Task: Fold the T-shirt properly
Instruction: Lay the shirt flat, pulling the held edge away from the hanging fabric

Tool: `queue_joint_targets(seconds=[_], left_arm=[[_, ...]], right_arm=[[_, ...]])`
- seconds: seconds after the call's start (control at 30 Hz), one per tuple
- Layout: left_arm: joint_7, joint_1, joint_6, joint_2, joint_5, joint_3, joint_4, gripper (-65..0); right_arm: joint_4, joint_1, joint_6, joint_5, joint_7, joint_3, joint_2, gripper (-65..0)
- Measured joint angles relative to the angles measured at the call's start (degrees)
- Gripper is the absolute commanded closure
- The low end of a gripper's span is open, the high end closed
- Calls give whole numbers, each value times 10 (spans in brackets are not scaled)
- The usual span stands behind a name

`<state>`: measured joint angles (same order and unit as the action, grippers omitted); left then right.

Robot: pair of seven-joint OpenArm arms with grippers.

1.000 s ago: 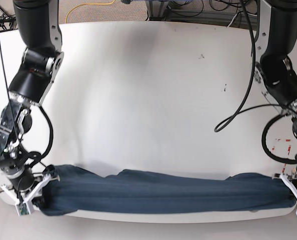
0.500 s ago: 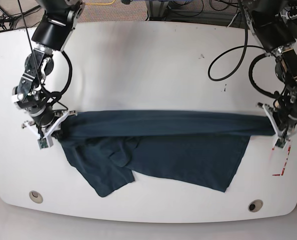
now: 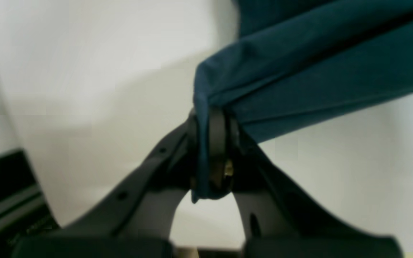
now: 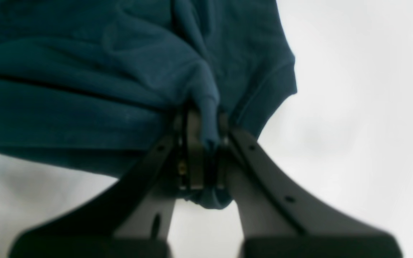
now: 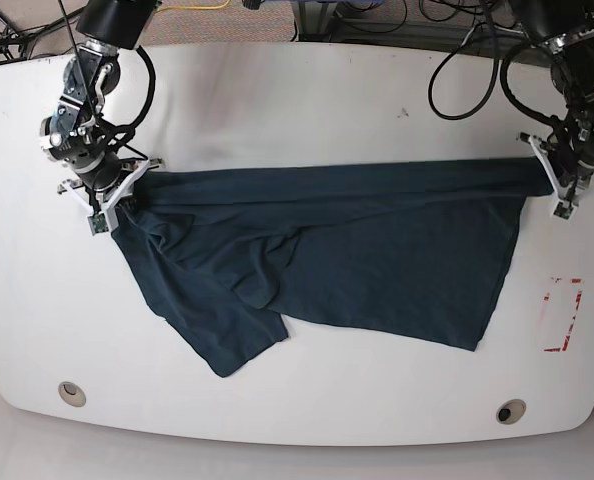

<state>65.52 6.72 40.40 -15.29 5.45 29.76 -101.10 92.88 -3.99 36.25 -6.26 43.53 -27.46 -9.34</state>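
Smooth white desk (image 5: 307, 100) carries a soft, rumpled navy-teal T-shirt (image 5: 347, 255). Left gripper (image 5: 559, 185) and right gripper (image 5: 112, 195) jaws pinch its bunched upper corners.

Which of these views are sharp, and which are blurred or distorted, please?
Base view: sharp, evenly lit, though the table edges bow like a wide lens. Left wrist view: soft throughout, the left gripper and T-shirt smeared. Right wrist view: equally soft, the right gripper blurred.

T-shirt (image 5: 357, 250) spread across table (image 5: 297, 110) (mid-width), between both arms' grippers
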Motion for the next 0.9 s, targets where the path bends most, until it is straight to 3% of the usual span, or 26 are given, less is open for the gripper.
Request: queue_joint_targets(seconds=[0.63,0.77,0.9], left_arm=[[-7,34,0,-2,-3,11,0,0],[-6,35,0,-2,-5,11,0,0],[-6,36,0,-2,-5,11,0,0]], right_arm=[[19,-59,0,0,-2,0,18,-6],[19,-64,0,0,-3,2,22,-101],[26,-72,-2,3,1,1,22,-298]])
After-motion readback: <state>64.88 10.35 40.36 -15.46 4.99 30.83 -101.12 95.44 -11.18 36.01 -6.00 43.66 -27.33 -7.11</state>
